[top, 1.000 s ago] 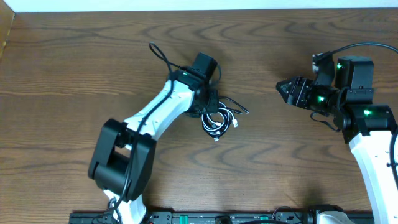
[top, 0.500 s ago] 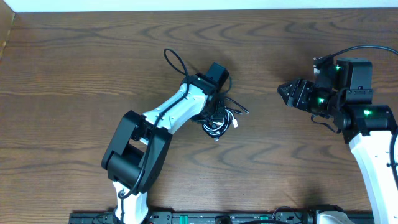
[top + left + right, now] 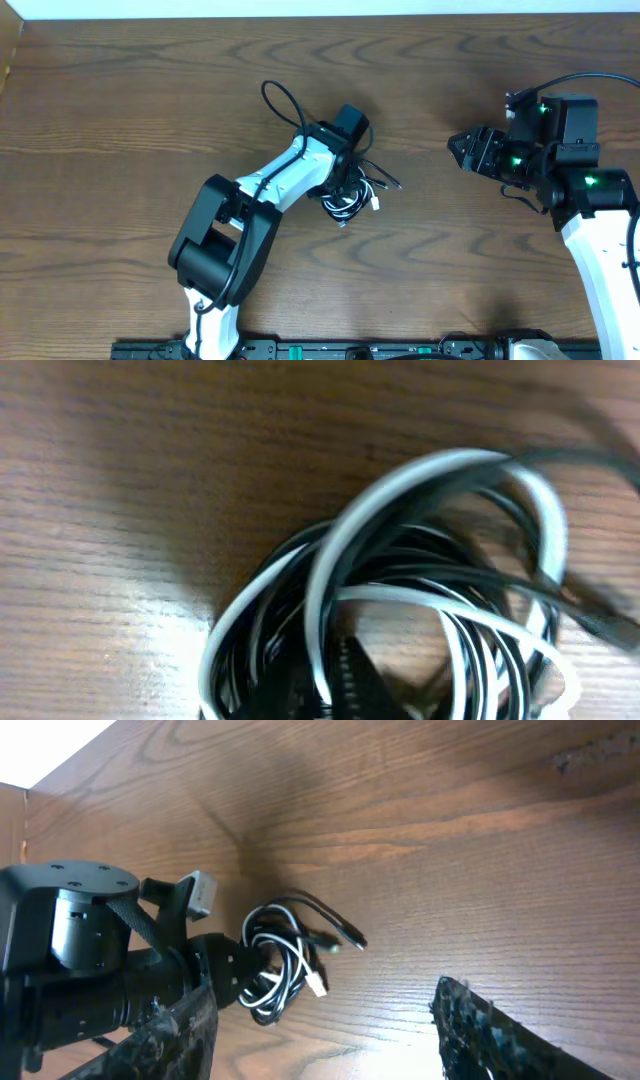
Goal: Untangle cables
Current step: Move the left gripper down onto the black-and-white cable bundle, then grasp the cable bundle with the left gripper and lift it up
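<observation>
The cables (image 3: 355,192) lie as one small tangle of black and white loops at the middle of the table, with a black plug end (image 3: 392,181) trailing to the right. My left gripper (image 3: 338,188) reaches down into the tangle's left side. In the left wrist view the white and black cables (image 3: 420,570) fill the lower right of the frame, and the left gripper (image 3: 335,685) is shut on strands of the bundle. My right gripper (image 3: 455,145) hovers well to the right, open and holding nothing. The right wrist view shows the right gripper (image 3: 322,1002) with the cables (image 3: 290,960) beyond it.
The left arm's white link (image 3: 270,180) slants from the front edge up to the tangle. Its own black wire loops above it (image 3: 278,100). The right arm (image 3: 590,220) stands along the right edge. Bare wood table (image 3: 150,100) surrounds the bundle.
The left arm swung a little to the right onto the tangle and its jaws closed on the strands. The bundle shifted slightly. The right gripper's jaws widened a bit.
</observation>
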You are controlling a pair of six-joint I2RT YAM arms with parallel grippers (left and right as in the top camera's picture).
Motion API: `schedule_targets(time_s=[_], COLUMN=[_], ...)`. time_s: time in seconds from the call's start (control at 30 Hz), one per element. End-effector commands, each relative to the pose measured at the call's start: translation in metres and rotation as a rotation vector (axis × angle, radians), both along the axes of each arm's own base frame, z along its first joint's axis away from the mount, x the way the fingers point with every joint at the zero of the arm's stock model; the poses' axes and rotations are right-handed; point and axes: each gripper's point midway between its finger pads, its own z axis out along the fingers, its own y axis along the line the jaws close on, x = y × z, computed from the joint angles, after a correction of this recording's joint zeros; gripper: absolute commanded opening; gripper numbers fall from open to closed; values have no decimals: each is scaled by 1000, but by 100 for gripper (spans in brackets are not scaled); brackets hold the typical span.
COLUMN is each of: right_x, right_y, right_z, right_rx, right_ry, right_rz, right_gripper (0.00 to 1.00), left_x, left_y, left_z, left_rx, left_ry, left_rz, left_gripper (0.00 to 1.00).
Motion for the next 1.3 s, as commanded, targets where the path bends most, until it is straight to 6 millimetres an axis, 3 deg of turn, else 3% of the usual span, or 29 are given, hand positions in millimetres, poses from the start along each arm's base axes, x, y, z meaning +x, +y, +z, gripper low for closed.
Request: schedule_targets(time_s=[0.0,0.13,0.2,0.4,0.53,0.77,1.07,1.27], right_x=[2,4,5,8,9,12,17,26], right_y=[0,-3,-3,3,15,42,66,76], right_z=[7,7,9,14,18,18,-19,-40], right_rx=[-5,-16,-15,8,12,18,54,90], right_ry=[-16,-22,-30,-54,-85,-113,-16,23], right_rz=[-12,-22,-22,1,57,136,248,287], right_gripper=[66,69,69,60,61,62,63,64], left_x=[-9,-6,-2,9,8,5,28,30], left_y=[14,10,4,-25,-39,-36,-29,-31], left_z=[-22,-6,13,100,157,199,245,282], left_rx=[66,41,3,-252,-442,-513,-597,-662], left_ry=[41,17,-15,-179,-267,-356,-514,-627], left_rz=[25,-31,-62,-141,-185,-200,-133,-154], left_gripper=[7,7,7,7,7,7,7,7])
